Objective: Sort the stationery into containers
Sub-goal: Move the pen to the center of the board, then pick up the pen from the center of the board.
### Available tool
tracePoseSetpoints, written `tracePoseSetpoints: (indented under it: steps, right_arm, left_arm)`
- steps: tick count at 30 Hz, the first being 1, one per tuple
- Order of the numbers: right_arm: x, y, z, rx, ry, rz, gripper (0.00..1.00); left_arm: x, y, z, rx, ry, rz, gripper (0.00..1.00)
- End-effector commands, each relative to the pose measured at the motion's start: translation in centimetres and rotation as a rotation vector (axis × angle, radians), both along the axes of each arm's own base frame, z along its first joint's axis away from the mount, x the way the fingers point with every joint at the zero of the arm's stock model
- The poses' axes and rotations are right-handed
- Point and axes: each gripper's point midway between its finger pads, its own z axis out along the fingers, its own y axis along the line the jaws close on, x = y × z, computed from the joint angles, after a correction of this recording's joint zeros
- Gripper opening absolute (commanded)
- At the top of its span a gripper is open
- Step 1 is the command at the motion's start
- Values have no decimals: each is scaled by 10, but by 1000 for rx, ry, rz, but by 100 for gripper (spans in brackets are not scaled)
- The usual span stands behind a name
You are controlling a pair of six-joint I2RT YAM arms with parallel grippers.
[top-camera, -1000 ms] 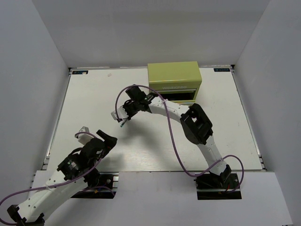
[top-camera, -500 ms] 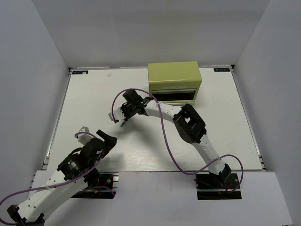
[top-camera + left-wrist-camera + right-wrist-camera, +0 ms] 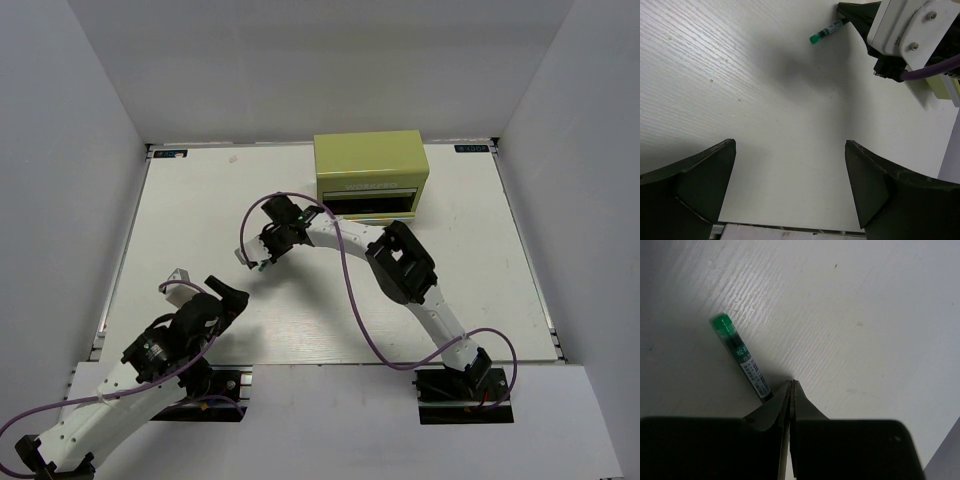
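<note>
Right gripper [image 3: 790, 384]: my fingers are pressed together, no gap at the seam. The pen [image 3: 742, 360] (slim, round, glossy dark barrel, white printed label, green cap) slants out from behind one finger, low at the matte, grained table [image 3: 865, 300], left of the boxy olive chest [image 3: 370, 165] and apart from it.

Risk: I cannot confirm a pinch. A smooth barrel caught by its end may swivel or slip when lifted.

Left gripper [image 3: 790, 165] gapes wide, empty.
</note>
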Motion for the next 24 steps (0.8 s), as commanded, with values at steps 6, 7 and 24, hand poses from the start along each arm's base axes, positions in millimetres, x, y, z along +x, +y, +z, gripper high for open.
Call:
tracePoseSetpoints:
  steps: [6, 7, 24]
  right_arm:
    - [-35, -27, 14, -59, 98, 76, 3]
    - [-38, -31, 13, -74, 119, 65, 3]
    - [-16, -30, 97, 73, 18, 39, 42]
  left_arm:
    - [4, 1, 1, -1, -18, 21, 100]
    - [4, 1, 1, -1, -18, 21, 100]
    - [4, 1, 3, -8, -25, 21, 100]
